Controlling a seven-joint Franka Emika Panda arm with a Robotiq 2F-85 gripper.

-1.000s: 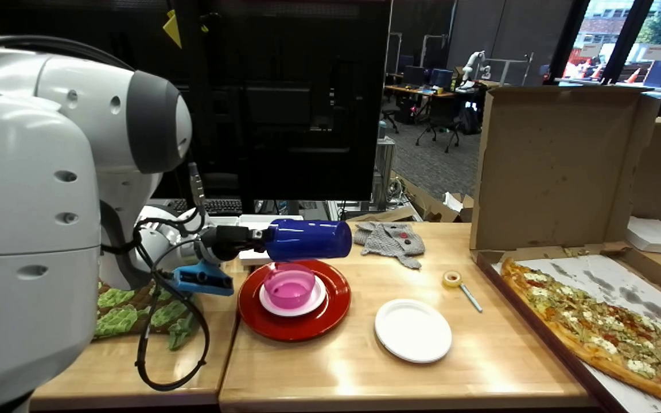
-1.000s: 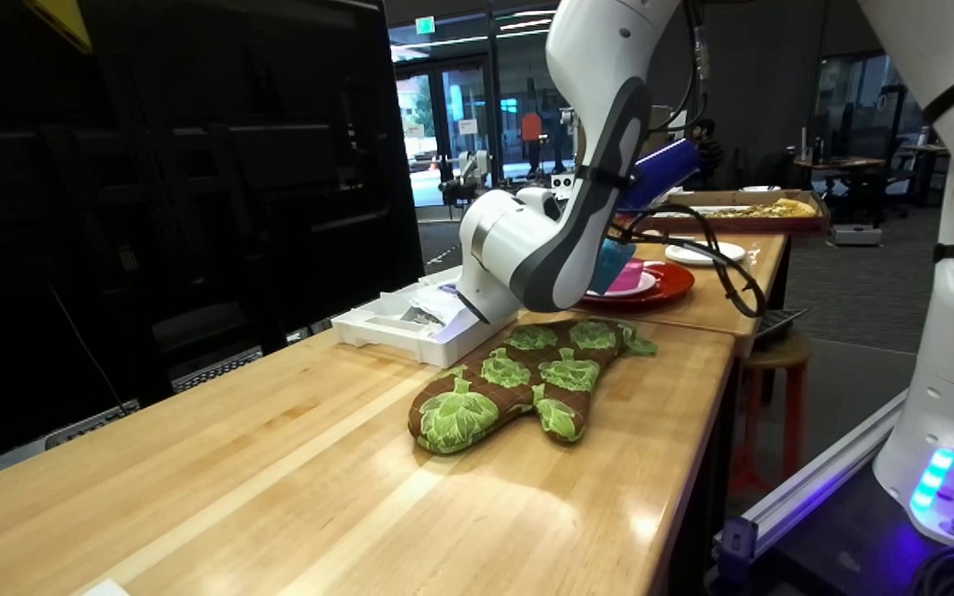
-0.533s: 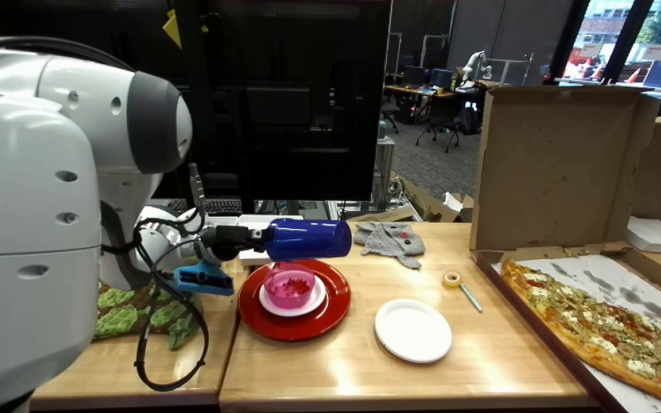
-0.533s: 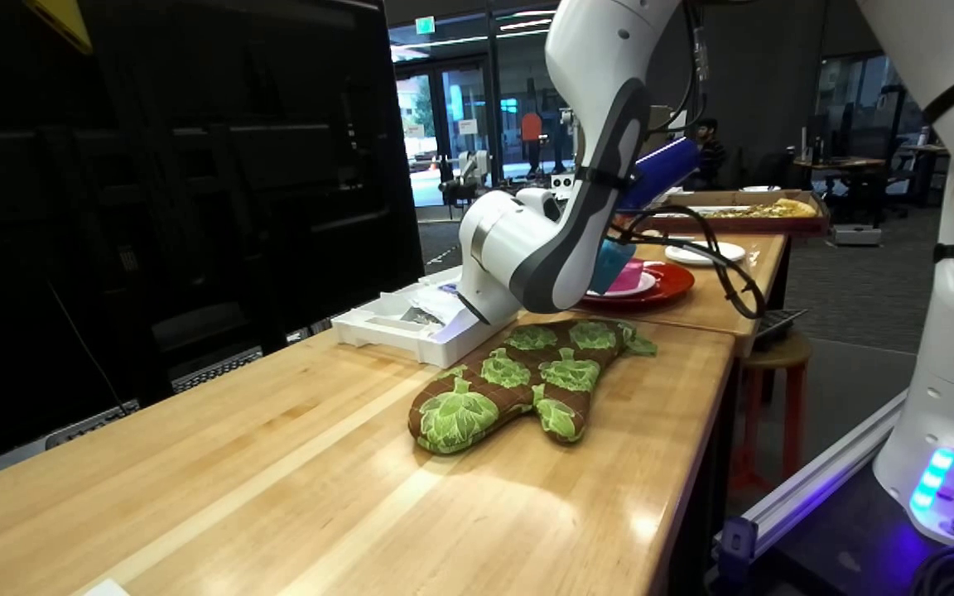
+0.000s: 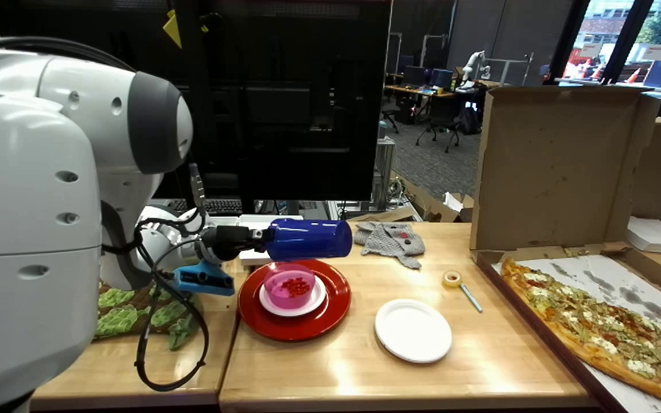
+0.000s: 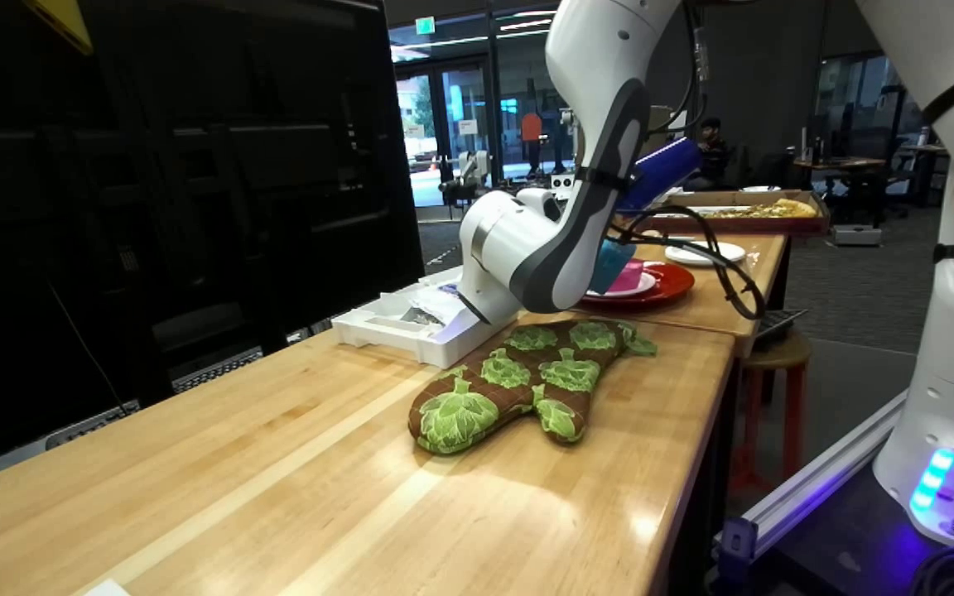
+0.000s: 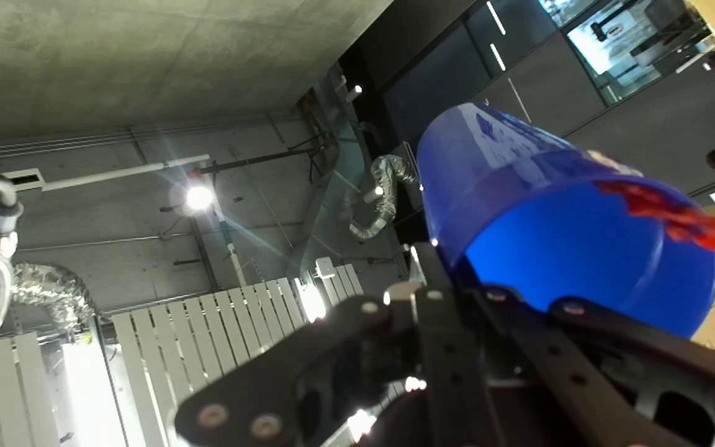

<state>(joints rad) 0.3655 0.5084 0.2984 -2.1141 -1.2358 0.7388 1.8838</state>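
My gripper [image 5: 263,240] is shut on the rim of a blue cup [image 5: 310,238]. The cup is tipped past level, its mouth toward the gripper, above a pink bowl [image 5: 276,291]. In the wrist view the fingers [image 7: 457,270] pinch the cup's wall [image 7: 488,167], and blurred red pieces [image 7: 680,214] are at its mouth. A heap of small red pieces [image 5: 296,287] lies in the bowl. The bowl stands on a small white plate [image 5: 320,297] on a large red plate [image 5: 330,318]. The cup [image 6: 659,174] is partly hidden behind the arm in an exterior view.
A white plate [image 5: 413,331], a tape roll [image 5: 451,279], a pen [image 5: 471,298] and a grey knitted piece [image 5: 391,241] lie on the table. An open pizza box [image 5: 560,172] stands at the right. An oven mitt [image 6: 518,381] and white tray [image 6: 419,331] lie near the arm.
Red pieces have gathered in the pink bowl, where hardly any showed one second ago. The arm, gripper and blue cup have hardly moved.
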